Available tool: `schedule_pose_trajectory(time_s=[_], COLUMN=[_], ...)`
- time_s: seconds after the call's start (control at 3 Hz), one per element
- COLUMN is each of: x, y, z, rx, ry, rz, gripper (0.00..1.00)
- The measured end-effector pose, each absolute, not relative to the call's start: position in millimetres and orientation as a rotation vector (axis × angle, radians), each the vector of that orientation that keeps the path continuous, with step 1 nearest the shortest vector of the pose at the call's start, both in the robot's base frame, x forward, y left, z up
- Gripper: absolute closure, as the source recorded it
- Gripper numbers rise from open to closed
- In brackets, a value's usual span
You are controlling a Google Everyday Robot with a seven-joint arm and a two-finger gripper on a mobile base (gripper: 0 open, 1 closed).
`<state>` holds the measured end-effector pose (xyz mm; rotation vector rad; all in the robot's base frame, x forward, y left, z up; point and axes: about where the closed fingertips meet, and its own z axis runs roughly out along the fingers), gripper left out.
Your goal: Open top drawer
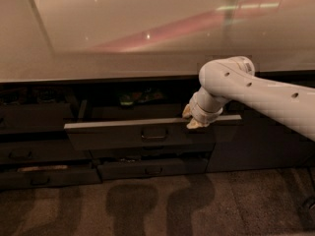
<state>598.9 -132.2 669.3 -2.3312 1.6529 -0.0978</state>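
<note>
- Along the top, a pale countertop [123,38] runs across the whole width, with dark cabinetry below it.
- At the far left, a column of narrower drawer fronts [29,154] sits in shadow, each with a small handle.
- Next to them is the top drawer [118,135]. It stands out from the cabinet face, and its pale rim makes a long light line tilted slightly up to the right.
- A small dark loop handle [154,133] sits at the middle of its dark grey front.
- Behind the rim, something greenish lies in the open cavity. It is too dim to name.
- Under it, a shorter drawer front [152,169] sits closed, further back.
- My gripper [192,118] is at the drawer's rim, right of the handle and near the drawer's right end, pointing down. I cannot tell how wide it stands or whether it grips the rim.
- My white arm [266,95] reaches in from the right edge and bends down at the wrist.
- Below the arm stands a plain dark cabinet door [266,141].
- The carpeted floor [74,210] carries soft shadows below the drawers.
</note>
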Motion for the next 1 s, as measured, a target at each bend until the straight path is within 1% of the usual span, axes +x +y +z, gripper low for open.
schedule_pose_trajectory(time_s=[0.67, 1.0], x=[594.3, 586.6], y=[-131.4, -133.4], z=[670.4, 676.3], rx=[-2.334, -2.323], ry=[1.648, 1.632], rz=[-0.097, -0.136], gripper=[1.00, 1.00])
